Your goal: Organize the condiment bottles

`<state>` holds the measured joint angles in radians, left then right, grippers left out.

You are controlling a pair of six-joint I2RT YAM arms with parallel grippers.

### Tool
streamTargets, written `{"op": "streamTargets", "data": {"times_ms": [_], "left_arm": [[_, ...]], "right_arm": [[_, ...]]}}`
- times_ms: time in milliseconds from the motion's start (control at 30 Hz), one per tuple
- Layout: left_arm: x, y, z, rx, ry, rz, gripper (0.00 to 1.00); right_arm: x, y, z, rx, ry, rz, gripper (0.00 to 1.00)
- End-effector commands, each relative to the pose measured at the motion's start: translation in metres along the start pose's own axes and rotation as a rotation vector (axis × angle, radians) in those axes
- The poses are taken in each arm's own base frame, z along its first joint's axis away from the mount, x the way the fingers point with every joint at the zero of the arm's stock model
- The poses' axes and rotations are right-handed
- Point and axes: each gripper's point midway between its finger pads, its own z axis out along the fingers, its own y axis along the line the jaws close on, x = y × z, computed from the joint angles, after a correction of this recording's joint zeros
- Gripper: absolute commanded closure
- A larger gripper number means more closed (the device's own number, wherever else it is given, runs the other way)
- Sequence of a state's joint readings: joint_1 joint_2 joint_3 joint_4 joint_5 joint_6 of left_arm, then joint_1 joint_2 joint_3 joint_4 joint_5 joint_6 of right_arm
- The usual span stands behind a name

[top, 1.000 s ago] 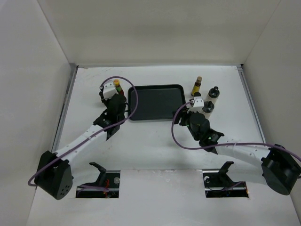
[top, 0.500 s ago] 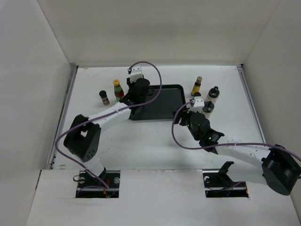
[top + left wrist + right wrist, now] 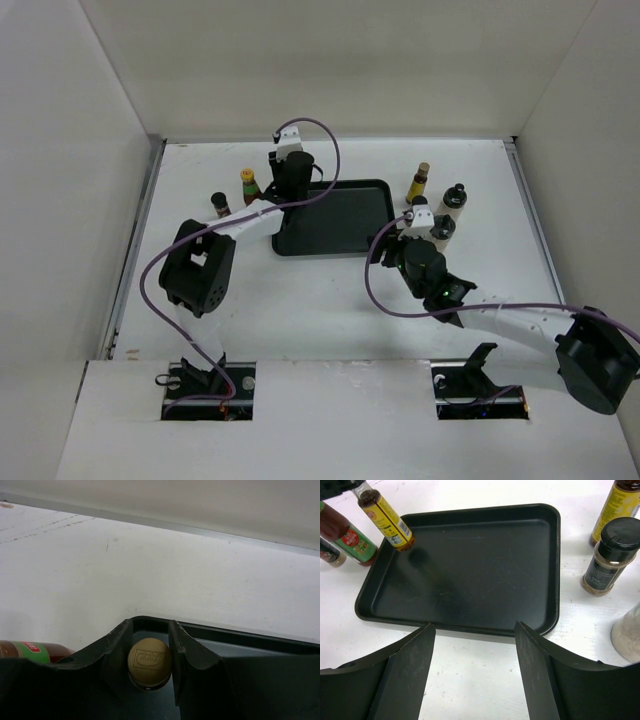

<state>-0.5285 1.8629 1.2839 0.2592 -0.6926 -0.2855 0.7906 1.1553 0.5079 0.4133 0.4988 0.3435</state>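
Note:
My left gripper [image 3: 149, 665] is shut on the brown cap of a slim yellow bottle [image 3: 385, 520]. The bottle hangs tilted, its base just above the far left corner of the black tray [image 3: 554, 570]. In the top view that gripper [image 3: 290, 183] sits over the same corner. Left of the tray stand a green bottle with a red label [image 3: 250, 187] and a small dark-capped jar [image 3: 220, 206]. My right gripper [image 3: 475, 675] is open over bare table at the tray's near right edge, nothing between its fingers.
Right of the tray stand an amber brown-capped bottle [image 3: 418, 182], a black-capped spice jar [image 3: 607, 555] and a pale jar [image 3: 630, 635]. White walls enclose the table on three sides. The left arm's purple cable loops over the tray's back left.
The left arm swung right from the bottles at the tray's left to the tray's far left corner, carrying the slim yellow bottle. The right arm has not moved.

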Motion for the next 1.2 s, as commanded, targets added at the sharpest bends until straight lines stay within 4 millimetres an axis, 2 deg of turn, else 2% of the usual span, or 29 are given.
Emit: {"op": "streamTargets", "data": {"times_ms": [0, 167, 300, 467, 533, 667, 767, 833, 900, 967, 1100, 1167], "left_arm": [[-0.039, -0.008, 0.004, 0.025, -0.113, -0.073, 0.8], [-0.028, -0.003, 0.008, 0.027, -0.13, -0.073, 0.71], [-0.022, 0.004, 0.004, 0.02, -0.134, -0.071, 0.58], [-0.025, 0.009, -0.003, 0.017, -0.136, -0.072, 0.5], [-0.035, 0.007, -0.011, 0.028, -0.15, -0.082, 0.4], [-0.072, -0.003, -0.039, 0.086, -0.203, -0.119, 0.23], [-0.103, -0.014, -0.062, 0.15, -0.23, -0.127, 0.18], [-0.122, -0.014, -0.076, 0.178, -0.236, -0.131, 0.18], [-0.133, -0.004, -0.088, 0.169, -0.227, -0.139, 0.19], [-0.132, 0.013, -0.094, 0.131, -0.204, -0.156, 0.21], [-0.109, 0.049, -0.092, 0.067, -0.125, -0.186, 0.27], [-0.096, 0.066, -0.085, 0.042, -0.09, -0.186, 0.28]], "right_arm": [[-0.018, 0.004, 0.005, 0.003, -0.059, 0.035, 0.29], [-0.019, 0.004, 0.005, 0.003, -0.06, 0.037, 0.29], [-0.019, 0.004, 0.005, 0.001, -0.061, 0.038, 0.29], [-0.02, 0.003, 0.004, 0.005, -0.063, 0.039, 0.29], [-0.02, 0.003, 0.004, 0.003, -0.063, 0.039, 0.29], [-0.018, 0.003, 0.006, 0.004, -0.057, 0.036, 0.28], [-0.016, 0.005, 0.007, -0.002, -0.051, 0.033, 0.28], [-0.013, 0.006, 0.009, 0.0, -0.041, 0.027, 0.28], [-0.012, 0.006, 0.011, 0.003, -0.034, 0.02, 0.27], [-0.013, 0.006, 0.011, 0.005, -0.037, 0.019, 0.27], [-0.016, 0.007, 0.009, 0.001, -0.042, 0.025, 0.26], [-0.017, 0.007, 0.008, -0.001, -0.047, 0.031, 0.23]]}}
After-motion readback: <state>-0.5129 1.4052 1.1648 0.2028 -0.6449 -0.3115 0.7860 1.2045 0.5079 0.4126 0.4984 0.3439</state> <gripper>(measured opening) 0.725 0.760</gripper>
